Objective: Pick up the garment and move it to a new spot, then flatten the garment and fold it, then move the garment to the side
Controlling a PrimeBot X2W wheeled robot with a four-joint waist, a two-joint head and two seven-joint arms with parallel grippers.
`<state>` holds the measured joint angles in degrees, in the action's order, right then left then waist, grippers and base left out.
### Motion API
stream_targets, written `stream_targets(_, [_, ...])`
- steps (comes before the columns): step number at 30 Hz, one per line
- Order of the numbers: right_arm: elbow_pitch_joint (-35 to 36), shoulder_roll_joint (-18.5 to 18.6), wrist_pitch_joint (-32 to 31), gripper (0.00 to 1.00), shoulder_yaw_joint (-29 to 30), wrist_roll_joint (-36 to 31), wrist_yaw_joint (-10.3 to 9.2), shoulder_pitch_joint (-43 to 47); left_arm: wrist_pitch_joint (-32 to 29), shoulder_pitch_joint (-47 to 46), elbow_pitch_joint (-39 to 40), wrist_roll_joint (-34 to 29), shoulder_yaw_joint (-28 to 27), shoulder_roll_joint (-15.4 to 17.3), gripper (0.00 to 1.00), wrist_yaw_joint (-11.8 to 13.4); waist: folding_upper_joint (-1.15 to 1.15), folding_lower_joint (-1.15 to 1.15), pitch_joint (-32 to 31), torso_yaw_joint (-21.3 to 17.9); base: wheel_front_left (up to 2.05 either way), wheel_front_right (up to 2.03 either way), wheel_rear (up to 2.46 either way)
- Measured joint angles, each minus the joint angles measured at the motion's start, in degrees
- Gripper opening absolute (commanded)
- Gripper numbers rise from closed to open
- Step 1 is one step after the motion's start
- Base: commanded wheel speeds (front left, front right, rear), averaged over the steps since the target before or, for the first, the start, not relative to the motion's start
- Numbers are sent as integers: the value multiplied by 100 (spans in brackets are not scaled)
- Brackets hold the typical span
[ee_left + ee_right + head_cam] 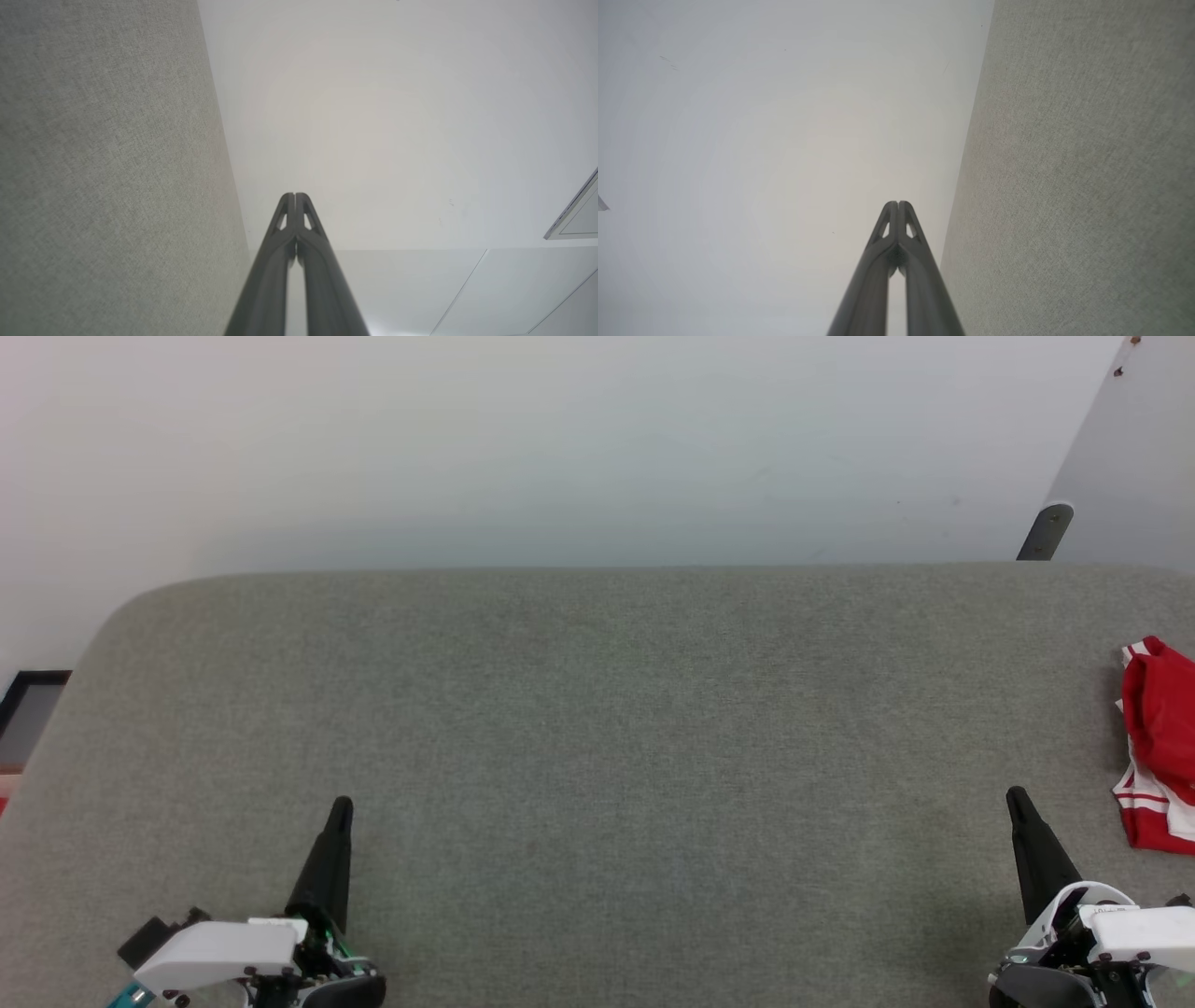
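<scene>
The garment [1160, 747] is a red bundle with white and red striped trim, lying crumpled at the right edge of the head view and cut off by the frame. My right gripper [1016, 796] stands shut and bare at the lower right, a short way left of the garment. Far off at the lower left, my left gripper [342, 805] is shut too, with nothing in it. In each wrist view the two dark fingers meet at the tips: left gripper [295, 196], right gripper [898, 204].
A wide grey fabric surface [597, 737] spreads across the head view, its far edge against a pale wall [560, 448]. A dark framed object [28, 705] sits beyond its left edge. A grey panel with a metal bracket [1046, 532] stands at the back right.
</scene>
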<state>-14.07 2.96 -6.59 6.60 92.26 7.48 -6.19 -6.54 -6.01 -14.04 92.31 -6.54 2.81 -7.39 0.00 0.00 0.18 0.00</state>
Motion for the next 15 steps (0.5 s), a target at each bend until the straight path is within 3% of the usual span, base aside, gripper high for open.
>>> stream_targets(15, [0,0,0,0,0,0,0,0,-1,-1,0,0,0,-1,0,0,0,0,0,0,0,0,0])
